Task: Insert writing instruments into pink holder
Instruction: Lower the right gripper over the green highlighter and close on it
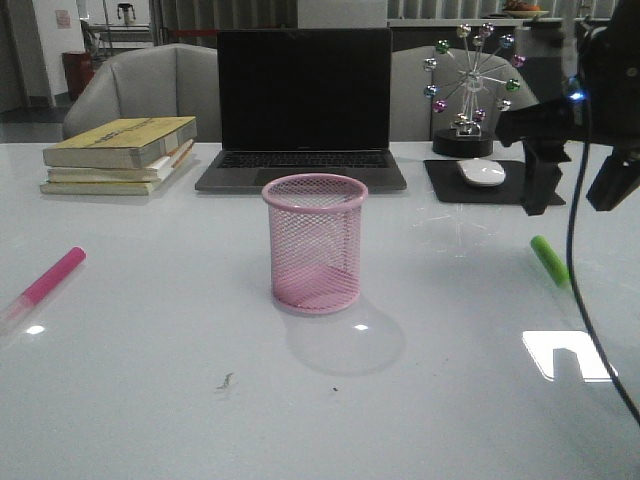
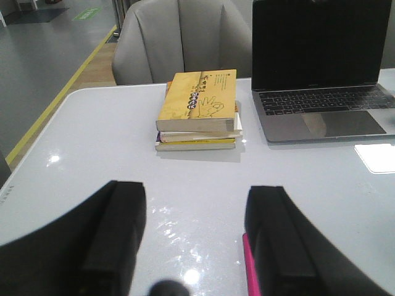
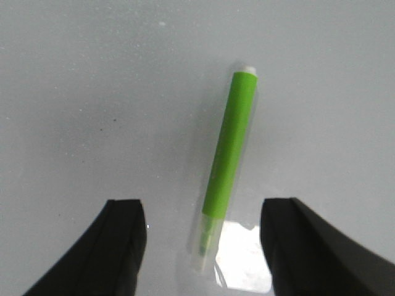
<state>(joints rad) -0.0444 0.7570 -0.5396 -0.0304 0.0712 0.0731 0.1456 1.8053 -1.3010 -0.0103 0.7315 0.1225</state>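
the step in hand looks like the first pickup: the right tool [image 3: 200, 246] hangs above the lime green marker [image 3: 226, 160], its two dark fingers [image 3: 120, 246] spread wide with nothing between them. in the right wrist view the marker lies flat between the fingers' lines, a little nearer one of them and slanted to the gap. to grip well, the arm would probably do best to turn the wrist until the fingers stand square across the green barrel, centre over its middle rather than the pale translucent end, then descend straight and close. a grip at the slick clear end could let it swing or slip when tilted upright for the pink holder [image 1: 315, 243].

the holder stands upright at mid-tabletop, empty as far as the mesh shows. the magenta marker [image 1: 52, 275] lies flat well to its left; the left tool [image 2: 194, 246] is open too, with a sliver of that marker beside one finger in its wrist view.

the tabletop [image 1: 150, 380] is glossy white and throws glare patches, one right at the green marker's clear end. behind the holder sit a dark-screened open laptop [image 1: 303, 105], a stack of books [image 1: 118, 155], a mouse [image 1: 482, 171] on a black pad, and a small ferris-wheel ornament [image 1: 470, 85]; grey chairs stand beyond.
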